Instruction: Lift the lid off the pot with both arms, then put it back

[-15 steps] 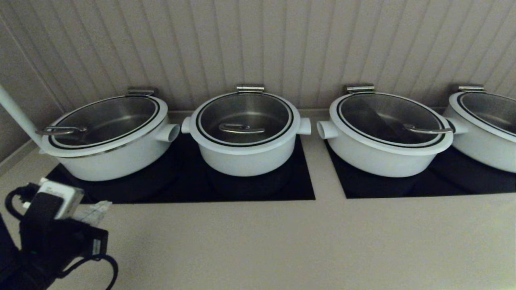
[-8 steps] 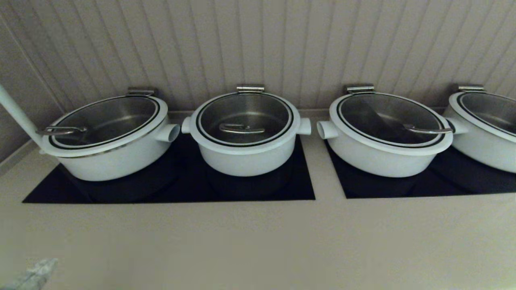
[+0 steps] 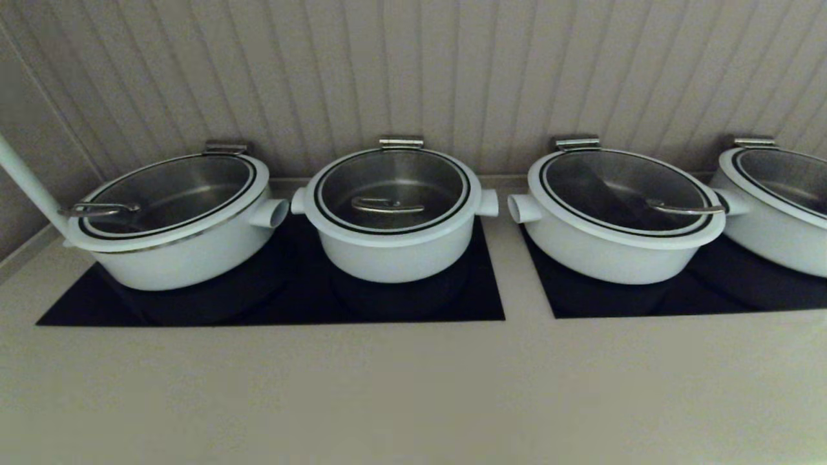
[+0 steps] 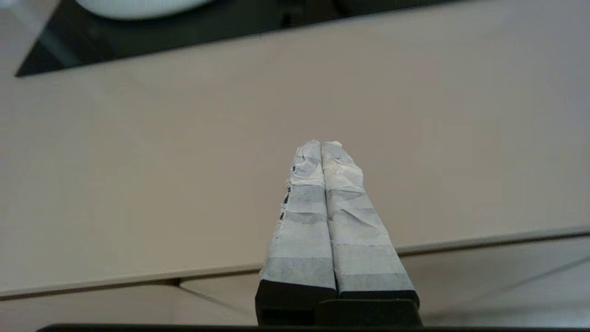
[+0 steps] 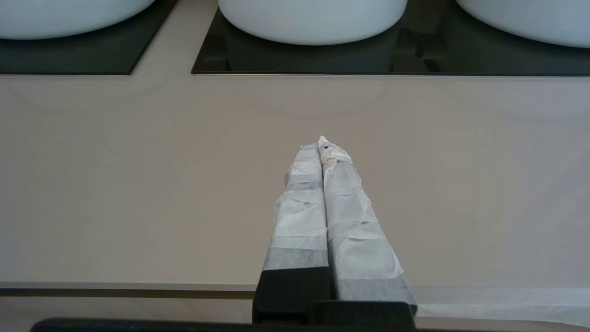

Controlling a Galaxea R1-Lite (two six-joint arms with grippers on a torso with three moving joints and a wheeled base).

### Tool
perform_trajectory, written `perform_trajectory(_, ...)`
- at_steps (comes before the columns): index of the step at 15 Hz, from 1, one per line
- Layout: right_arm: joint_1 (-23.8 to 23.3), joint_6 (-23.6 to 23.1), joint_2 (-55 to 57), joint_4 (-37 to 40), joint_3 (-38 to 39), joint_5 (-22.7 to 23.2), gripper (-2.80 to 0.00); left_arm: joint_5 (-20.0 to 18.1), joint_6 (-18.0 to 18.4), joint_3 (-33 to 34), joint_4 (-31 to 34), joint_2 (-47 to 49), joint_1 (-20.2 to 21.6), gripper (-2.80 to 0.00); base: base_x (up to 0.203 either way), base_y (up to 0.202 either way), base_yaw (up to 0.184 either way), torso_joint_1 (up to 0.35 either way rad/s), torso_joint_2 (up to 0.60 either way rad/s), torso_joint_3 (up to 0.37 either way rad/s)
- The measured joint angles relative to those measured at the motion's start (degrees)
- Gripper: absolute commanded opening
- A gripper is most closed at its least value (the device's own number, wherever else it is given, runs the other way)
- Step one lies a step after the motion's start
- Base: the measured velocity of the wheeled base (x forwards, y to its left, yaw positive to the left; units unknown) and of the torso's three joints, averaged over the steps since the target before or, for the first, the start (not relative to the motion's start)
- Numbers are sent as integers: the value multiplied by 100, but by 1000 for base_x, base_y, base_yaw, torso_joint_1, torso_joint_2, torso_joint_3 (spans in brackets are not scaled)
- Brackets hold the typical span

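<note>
The pot (image 3: 394,255) is the narrow white one with two stub handles, second from the left on the black hob. The lid (image 3: 392,169) sits closed on it, with its curved steel bar handle (image 3: 387,206) on top. Neither arm shows in the head view. My left gripper (image 4: 321,144) is shut and empty, low over the beige counter near its front edge. My right gripper (image 5: 321,143) is also shut and empty over the counter, well short of the pots.
Wider white pots stand to the left (image 3: 174,258), right (image 3: 620,252) and far right (image 3: 775,239), each with a glass lid. Two black hobs (image 3: 291,303) (image 3: 646,300) lie in the beige counter (image 3: 413,387). A ribbed wall runs behind. A white pole (image 3: 26,181) leans at the far left.
My left arm, seen at the lower left of the head view a second ago, has dropped out of that view. The pots and lids have not moved.
</note>
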Motion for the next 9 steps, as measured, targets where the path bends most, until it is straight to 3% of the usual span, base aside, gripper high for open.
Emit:
perform_trajectory(4, 0, 0, 0, -1, 0, -2, -280, 8, -524, 9, 0, -236, 5, -280, 0, 0, 0, 0, 0, 0)
perform_trajectory(9, 0, 2, 0, 0, 0, 0, -280, 30, -593, 9, -1, -260, 5, -280, 0, 0, 0, 0, 0, 0)
